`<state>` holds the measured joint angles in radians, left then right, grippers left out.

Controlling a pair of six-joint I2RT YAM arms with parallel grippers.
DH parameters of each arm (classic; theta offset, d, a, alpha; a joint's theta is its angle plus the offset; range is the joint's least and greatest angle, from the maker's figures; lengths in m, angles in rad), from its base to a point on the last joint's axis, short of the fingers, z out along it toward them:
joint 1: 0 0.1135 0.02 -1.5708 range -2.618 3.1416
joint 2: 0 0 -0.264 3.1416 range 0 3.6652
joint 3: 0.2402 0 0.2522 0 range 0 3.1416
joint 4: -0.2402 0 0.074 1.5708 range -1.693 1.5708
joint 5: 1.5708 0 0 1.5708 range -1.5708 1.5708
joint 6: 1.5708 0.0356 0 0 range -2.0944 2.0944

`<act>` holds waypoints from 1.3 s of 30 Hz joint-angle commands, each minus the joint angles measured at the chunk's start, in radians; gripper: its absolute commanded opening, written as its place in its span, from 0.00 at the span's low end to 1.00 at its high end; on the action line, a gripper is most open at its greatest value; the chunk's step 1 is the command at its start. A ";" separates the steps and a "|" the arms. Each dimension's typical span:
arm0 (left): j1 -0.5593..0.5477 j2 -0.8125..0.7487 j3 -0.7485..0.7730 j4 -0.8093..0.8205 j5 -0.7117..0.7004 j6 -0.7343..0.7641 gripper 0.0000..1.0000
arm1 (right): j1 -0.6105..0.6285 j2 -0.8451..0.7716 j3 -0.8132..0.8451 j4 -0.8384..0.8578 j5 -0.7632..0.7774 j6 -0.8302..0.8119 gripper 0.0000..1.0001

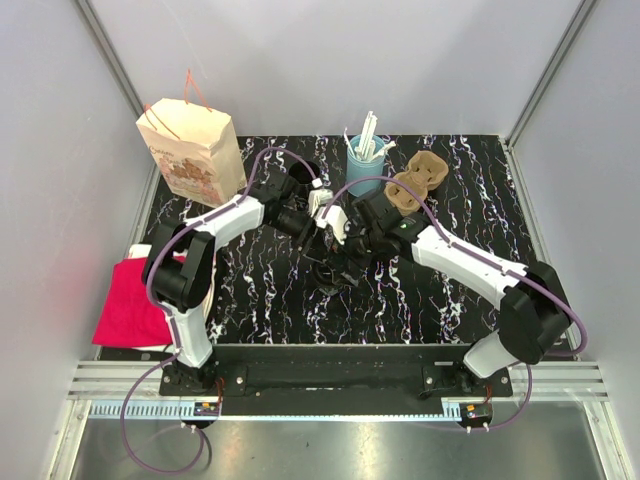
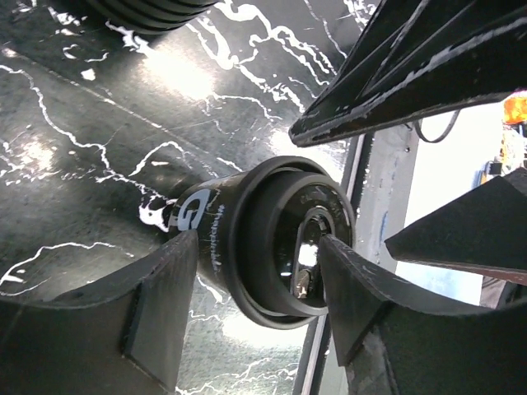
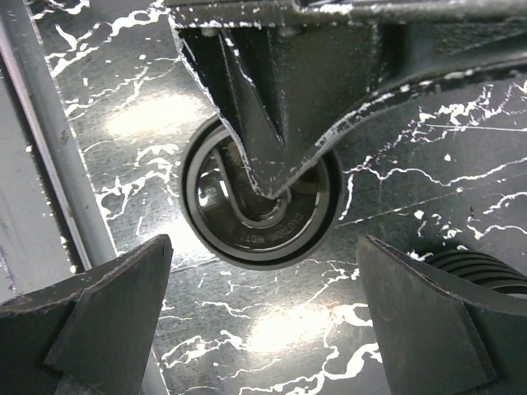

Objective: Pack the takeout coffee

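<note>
Fingers of the left gripper (image 2: 259,247) stand on both sides of the takeout coffee (image 2: 218,239), one beside its wall and the other in front of the rim of its lid. Whether the pads press on the cup or stand just off it, I cannot tell. The cup is upright on the black marbled table (image 2: 82,123) with its lid on.

The right gripper (image 3: 263,243) hangs above the same cup from the opposite side. Its jaws are spread wide; the cup lies below and between them and touches neither. In the right wrist view, one finger of the left gripper crosses over the lid. A ribbed black object (image 3: 482,267) sits just past the right finger of this gripper.

Beyond both grippers, toward the far edge, stands a light-blue cup of straws (image 1: 365,158), and a brown cardboard carrier (image 1: 415,182) lies just beside it. Well away to the left of the left gripper, a paper bag (image 1: 190,150) stands at the far corner. A pink cloth (image 1: 130,305) lies at the table's edge near the left arm's base.
</note>
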<state>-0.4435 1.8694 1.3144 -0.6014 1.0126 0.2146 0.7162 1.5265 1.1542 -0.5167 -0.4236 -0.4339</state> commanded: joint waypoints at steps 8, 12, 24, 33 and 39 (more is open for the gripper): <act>0.034 -0.119 0.039 0.009 0.075 0.011 0.69 | 0.002 -0.071 -0.027 0.027 -0.044 -0.020 1.00; 0.126 -0.121 -0.006 0.009 0.104 0.011 0.68 | 0.000 -0.071 -0.030 0.047 -0.023 -0.014 1.00; 0.178 -0.018 -0.141 -0.011 0.164 0.098 0.61 | 0.000 0.009 0.027 0.106 0.077 0.066 0.92; 0.174 0.004 -0.132 -0.009 0.195 0.098 0.60 | -0.006 0.049 0.050 0.104 0.066 0.098 0.78; 0.155 0.011 -0.118 -0.009 0.185 0.089 0.60 | -0.027 0.055 0.055 0.103 0.036 0.112 0.67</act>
<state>-0.2718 1.8751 1.1709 -0.6231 1.1564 0.2893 0.7059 1.5776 1.1648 -0.4381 -0.3618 -0.3416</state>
